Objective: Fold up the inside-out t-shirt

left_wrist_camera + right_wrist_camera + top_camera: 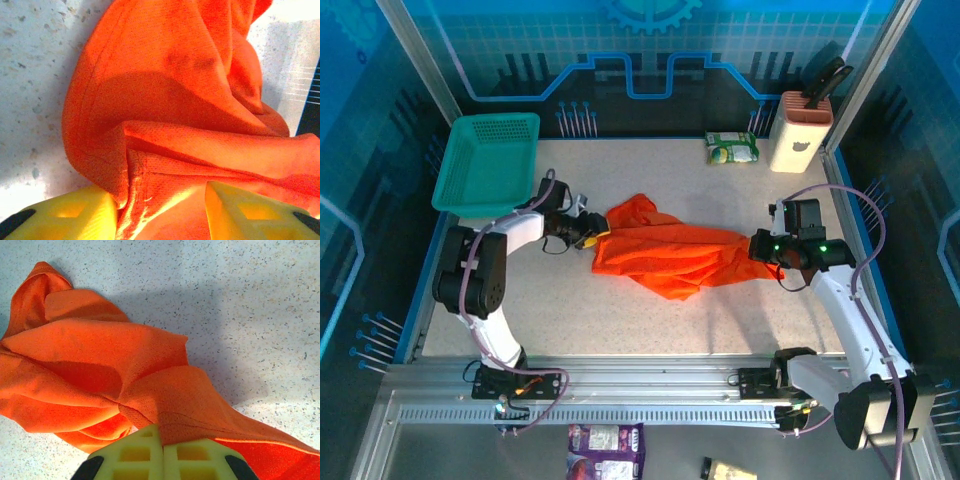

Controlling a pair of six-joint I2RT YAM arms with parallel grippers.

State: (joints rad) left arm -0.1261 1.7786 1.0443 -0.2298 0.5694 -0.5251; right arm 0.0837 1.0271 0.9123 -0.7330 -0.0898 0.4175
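The inside-out t-shirt is a bright orange, crumpled bundle stretched across the middle of the table between both arms. At its left end, my left gripper rests against the cloth. In the left wrist view its yellow fingers stand apart, with a hemmed fold of the t-shirt lying between them at the left gripper. My right gripper holds the shirt's right end. In the right wrist view the right gripper is shut on a fold of the t-shirt, which rises off the table towards it.
A teal mesh basket sits at the back left corner, close to the left arm. A white knife block and a green packet stand at the back right. Speckled table lies bare in front of the shirt.
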